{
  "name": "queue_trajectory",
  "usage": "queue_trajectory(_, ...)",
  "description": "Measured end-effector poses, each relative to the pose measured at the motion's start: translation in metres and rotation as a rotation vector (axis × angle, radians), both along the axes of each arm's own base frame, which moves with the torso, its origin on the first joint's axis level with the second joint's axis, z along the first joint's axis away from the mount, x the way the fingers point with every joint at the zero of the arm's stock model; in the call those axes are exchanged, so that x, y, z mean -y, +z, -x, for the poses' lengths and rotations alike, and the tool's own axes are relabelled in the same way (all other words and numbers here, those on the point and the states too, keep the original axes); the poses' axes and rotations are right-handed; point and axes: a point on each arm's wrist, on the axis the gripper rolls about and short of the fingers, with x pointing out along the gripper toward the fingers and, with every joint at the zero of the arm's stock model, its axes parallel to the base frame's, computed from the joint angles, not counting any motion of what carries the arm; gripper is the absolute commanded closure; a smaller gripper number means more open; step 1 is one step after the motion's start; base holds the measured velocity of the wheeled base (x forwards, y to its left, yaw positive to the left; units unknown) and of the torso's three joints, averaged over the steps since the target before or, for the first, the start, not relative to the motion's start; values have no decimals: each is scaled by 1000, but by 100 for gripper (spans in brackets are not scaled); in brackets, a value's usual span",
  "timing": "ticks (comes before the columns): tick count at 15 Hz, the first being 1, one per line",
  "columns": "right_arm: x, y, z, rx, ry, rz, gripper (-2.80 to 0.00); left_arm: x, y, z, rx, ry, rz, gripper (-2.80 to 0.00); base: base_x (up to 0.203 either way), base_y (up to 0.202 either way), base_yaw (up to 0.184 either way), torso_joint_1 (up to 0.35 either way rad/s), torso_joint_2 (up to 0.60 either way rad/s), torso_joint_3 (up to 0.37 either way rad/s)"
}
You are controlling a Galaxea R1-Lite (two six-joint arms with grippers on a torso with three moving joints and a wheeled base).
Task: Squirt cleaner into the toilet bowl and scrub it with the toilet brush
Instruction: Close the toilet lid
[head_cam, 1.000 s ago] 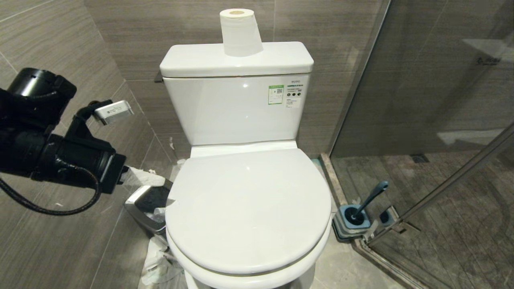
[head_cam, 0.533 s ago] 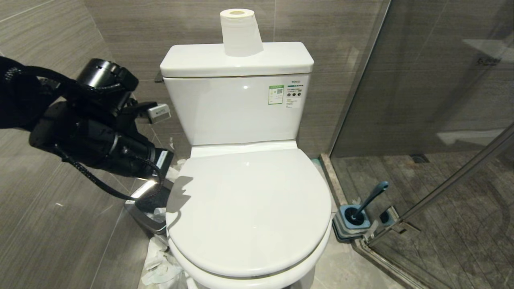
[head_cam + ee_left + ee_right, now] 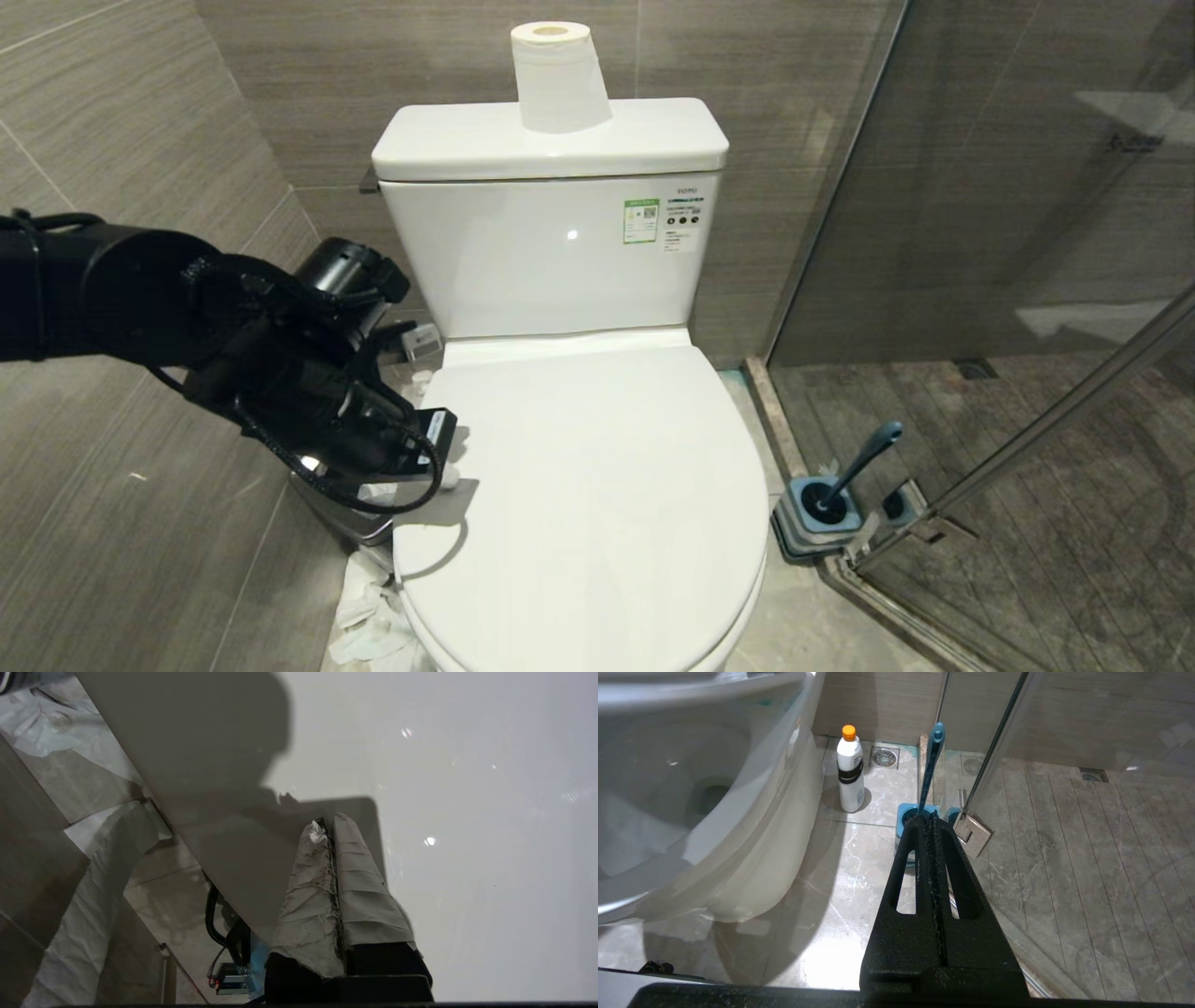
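The large white glossy ceramic toilet bowl (image 3: 579,523) has its lid only partly raised, so none of the task proper has begun: as far as the pictures show, no cleaner is in the bowl and no scrubbing has been done. The lid must come fully up first, then the squirting, then the brushing.

The left end effector (image 3: 329,826), its two paper-wrapped fingers pressed together and gripping nothing, is over the left edge of the partly raised lid, just above the surface; whether it touches cannot be told. In the head view the left end effector (image 3: 446,446) is mostly hidden behind the black wrist.

The toilet brush (image 3: 859,467), with its long slim teal-blue handle, stands in its square grey-blue holder (image 3: 817,523) on the floor to the right of the toilet, beside the glass shower door (image 3: 1008,233). A white bottle with an orange cap (image 3: 850,770), likely the cleaner, stands on the floor between toilet base and brush. The right end effector (image 3: 931,821) is closed and empty, parked low and pointing towards the brush.

Against the earlier frames, the left arm has swung in from the left wall and come down to the lid edge, covering much of the chrome-rimmed waste bin (image 3: 369,527). The toilet, the brush and the paper roll (image 3: 558,75) on the tank have not shifted.
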Motion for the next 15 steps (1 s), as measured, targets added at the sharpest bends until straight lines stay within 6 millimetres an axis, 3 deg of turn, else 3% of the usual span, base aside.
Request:
queue_trajectory(4, 0, 0, 0, 0, 0, 0, 0, 3, -39, -6, 26, 63, 56, 0, 0, 0, 0, 0, 0, 0)
queue_trajectory(15, 0, 0, 0, 0, 0, 0, 0, 14, -90, -10, 129, 240, 277, 0, 0, 0, 0, 0, 0, 0)
